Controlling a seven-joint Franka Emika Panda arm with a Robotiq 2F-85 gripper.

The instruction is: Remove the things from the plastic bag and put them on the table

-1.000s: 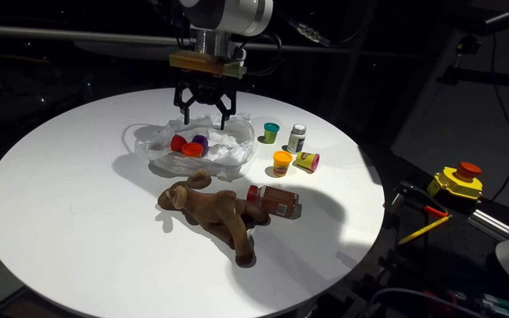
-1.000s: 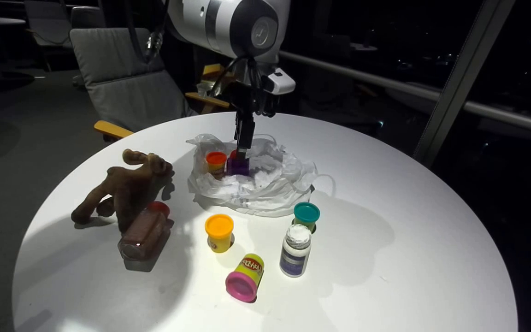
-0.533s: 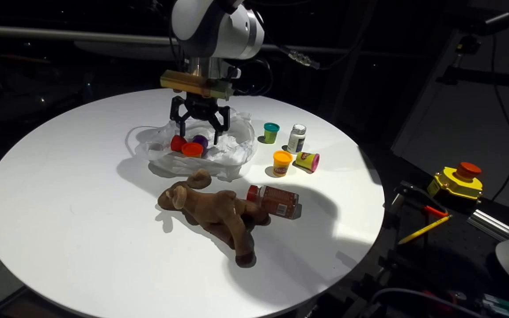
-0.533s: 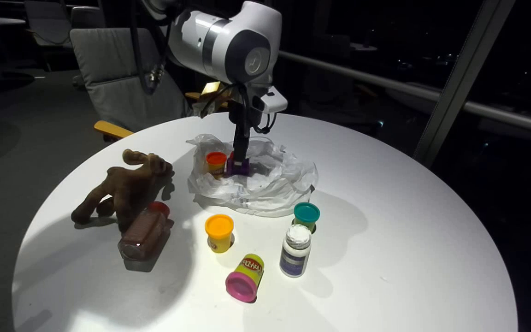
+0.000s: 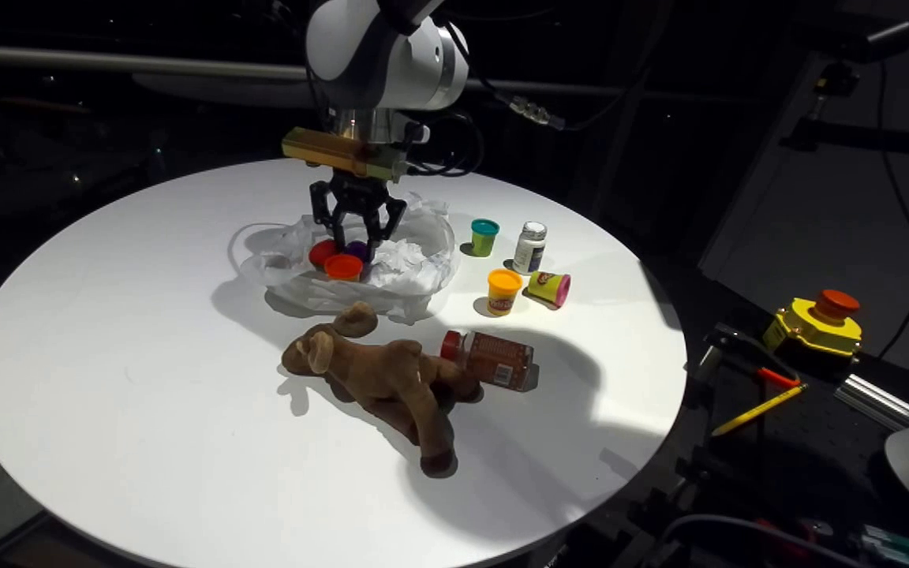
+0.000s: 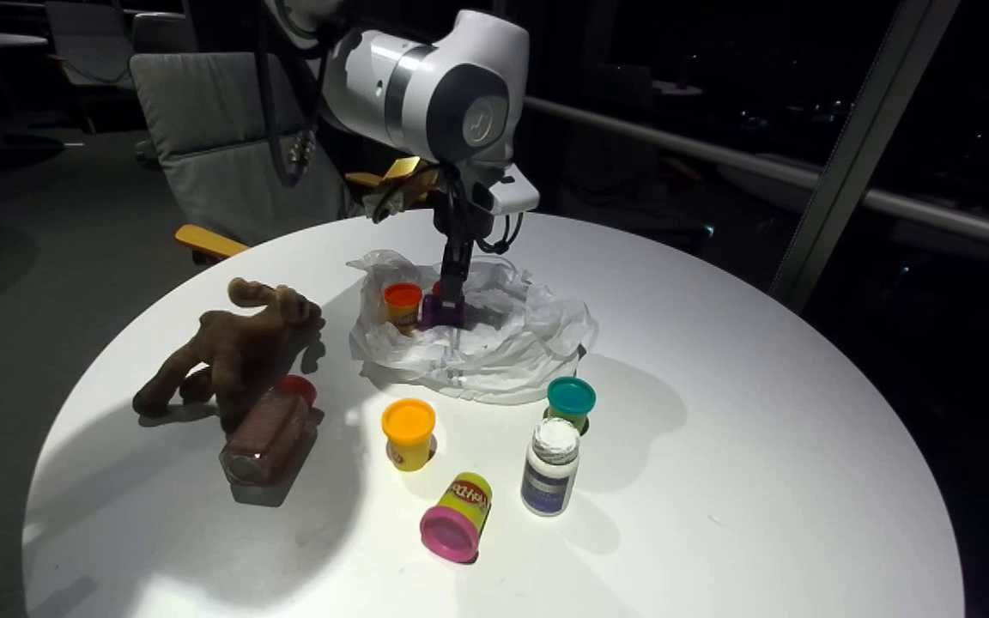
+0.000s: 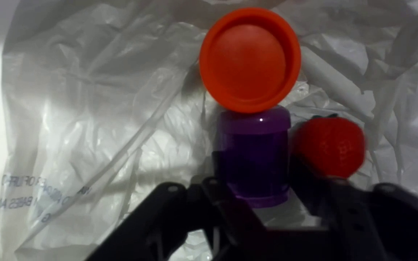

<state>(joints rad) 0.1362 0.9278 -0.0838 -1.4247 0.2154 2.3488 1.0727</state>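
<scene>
The crumpled white plastic bag [image 6: 503,356] lies spread on the round white table [image 5: 147,410]. Inside it are a purple jar [image 7: 254,145] on its side, an upright tub with a red-orange lid [image 7: 250,61] and a round red piece [image 7: 334,145]. My gripper [image 5: 356,254] reaches down into the bag with its fingers on both sides of the purple jar, seemingly pressed against it. In the wrist view the right finger also touches or partly covers the red piece. The jar rests on the bag.
On the table beside the bag stand an orange-lidded tub [image 6: 409,433], a teal-lidded tub [image 6: 571,399] and a white bottle [image 6: 550,472]. A pink-lidded tub [image 6: 460,515], red-capped bottle [image 6: 267,433] and brown plush animal [image 5: 379,367] lie nearby.
My gripper has come down into the bag, and its wide-open fingers have closed in around the purple jar. The red piece has shifted slightly.
</scene>
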